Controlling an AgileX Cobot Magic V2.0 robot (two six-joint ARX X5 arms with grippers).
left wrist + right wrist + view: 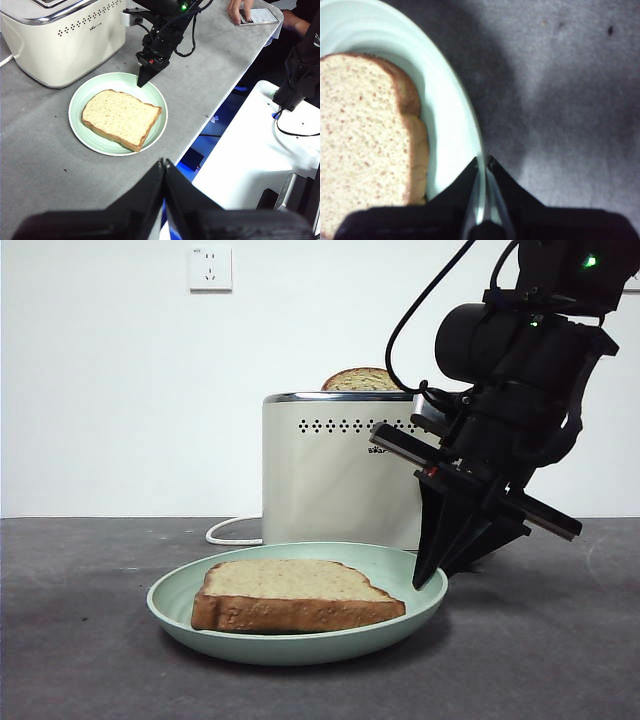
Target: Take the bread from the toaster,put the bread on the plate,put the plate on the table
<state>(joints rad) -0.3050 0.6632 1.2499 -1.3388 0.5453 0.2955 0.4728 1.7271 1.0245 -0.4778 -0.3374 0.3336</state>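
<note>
On the matte grey counter (90, 660) before the boxy cream toaster (330, 480), the speckled bread (295, 595) lies flat in the round mint plate (175, 612), whose thin rim the right hand (432, 575) seemingly pinches; the left hand (164, 165), raised apart, is closed and empty.

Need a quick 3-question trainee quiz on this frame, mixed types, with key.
1. True or false: the bread lies flat on the plate.
2. Which gripper pinches the plate's rim? A) left gripper B) right gripper
3. Fill in: a second slice sticks up out of the ____.

Key
1. True.
2. B. Its jaws are shut on the rim; the left gripper waits, shut on nothing, off the table.
3. toaster.
</note>
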